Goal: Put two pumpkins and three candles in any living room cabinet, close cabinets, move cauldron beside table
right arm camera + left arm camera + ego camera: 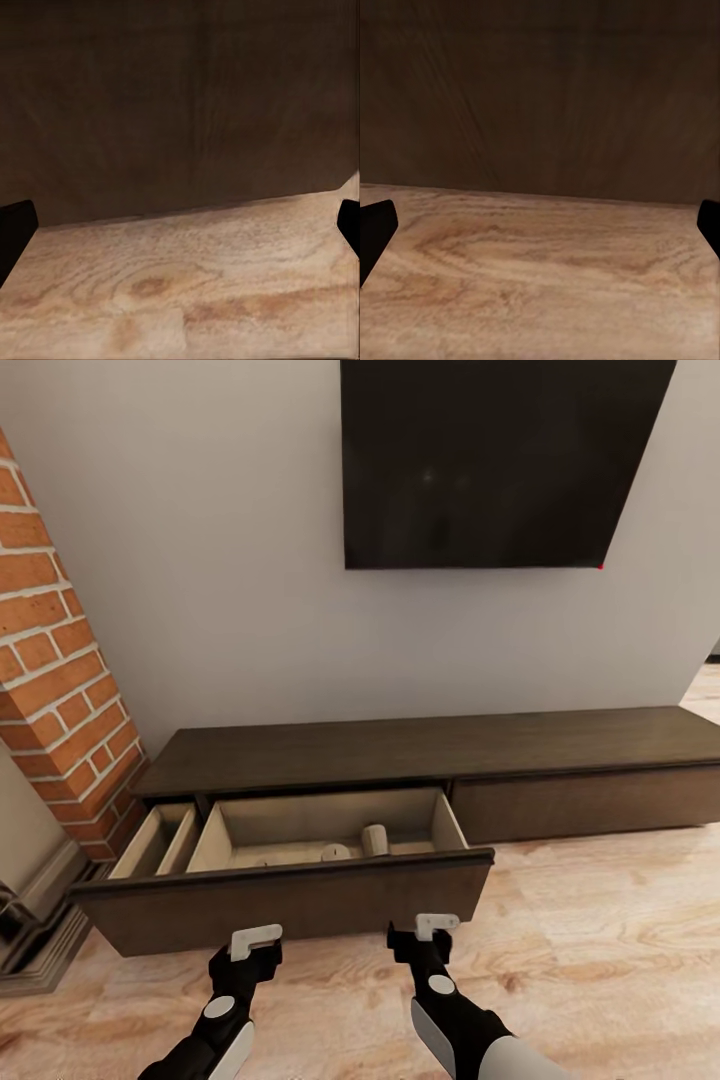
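Below the wall-mounted black TV screen (500, 460), the cabinet (420, 755) runs long and low along the grey wall, dark brown wood. Its left wide drawer (290, 890) is pulled out over the pale wood floor (600, 960), pale interior visible. Inside the drawer: candles (374, 839), one squat cylinder standing toward the back middle, two more sitting low to the left of it, hard to make out. A narrow side compartment sits at the drawer's left end, contents cannot be told. The right drawer front is flush, closed. Brick column (50, 660) at left.

Left gripper (256, 940) and right gripper (437, 926) both hover just in front of the open drawer front, near it, contact unclear. Both wrist views show dark drawer wood close ahead, with black fingertips (373, 232) at the frame edges, so both sets of fingers are spread wide, holding nothing.

No writing, labels or brands readable anywhere.
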You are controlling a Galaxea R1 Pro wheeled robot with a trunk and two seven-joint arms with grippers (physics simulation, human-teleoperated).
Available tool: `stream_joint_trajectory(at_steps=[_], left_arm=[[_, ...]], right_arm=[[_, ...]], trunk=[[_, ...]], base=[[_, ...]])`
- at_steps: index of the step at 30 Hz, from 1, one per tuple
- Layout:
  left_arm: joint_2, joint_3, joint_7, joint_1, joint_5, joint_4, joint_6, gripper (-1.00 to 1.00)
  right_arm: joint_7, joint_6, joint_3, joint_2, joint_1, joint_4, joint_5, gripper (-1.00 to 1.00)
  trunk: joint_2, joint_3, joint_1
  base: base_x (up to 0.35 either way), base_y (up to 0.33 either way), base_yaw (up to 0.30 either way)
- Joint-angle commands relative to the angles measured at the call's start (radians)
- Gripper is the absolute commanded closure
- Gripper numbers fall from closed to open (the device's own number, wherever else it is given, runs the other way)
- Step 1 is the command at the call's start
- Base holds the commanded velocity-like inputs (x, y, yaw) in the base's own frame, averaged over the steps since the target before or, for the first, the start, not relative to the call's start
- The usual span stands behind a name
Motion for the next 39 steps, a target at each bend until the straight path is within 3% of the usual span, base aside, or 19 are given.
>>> stream_joint_trajectory(at_steps=[1,8,14,17,25,32,39], left_arm=[[0.0,0.0,0.0,0.0,0.0,0.0,0.0,-1.0],[0.0,0.0,0.0,0.0,0.0,0.0,0.0,-1.0],[-0.002,0.001,0.0,0.0,0.0,0.0,0.0,-1.0],[-0.002,0.001,0.0,0.0,0.0,0.0,0.0,-1.0],[-0.002,0.001,0.001,0.0,0.0,0.0,0.002,-1.0],[-0.002,0.001,0.002,0.0,0.0,0.0,0.002,-1.0],[-0.003,0.001,0.002,0.0,0.001,0.0,0.0,-1.0]], right_arm=[[-0.006,0.0,0.002,0.0,0.0,0.0,0.001,-1.0],[-0.01,-0.001,0.01,0.0,0.0,0.0,0.009,-1.0],[-0.006,-0.004,0.011,0.0,0.0,0.0,0.101,-1.0],[-0.006,-0.01,0.01,0.0,0.0,0.0,0.119,-1.0],[-0.005,-0.08,0.009,0.0,0.0,0.001,0.126,-1.0],[-0.003,-0.086,0.009,0.0,0.0,0.001,0.127,-1.0],[-0.002,-0.085,0.008,0.0,0.0,0.004,0.118,-1.0]], trunk=[[-0.007,-0.003,0.004],[-0.056,-0.025,0.031],[-0.056,-0.025,0.031],[-0.056,-0.025,0.031],[-0.056,-0.025,0.031],[-0.056,-0.025,0.031],[-0.056,-0.025,0.031]], base=[[0.0,0.0,0.0],[0.0,0.0,0.0],[0.0,0.0,0.0],[0.0,0.0,0.0],[0.108,0.0,0.0],[0.3,0.0,0.0],[0.062,0.0,0.0]])
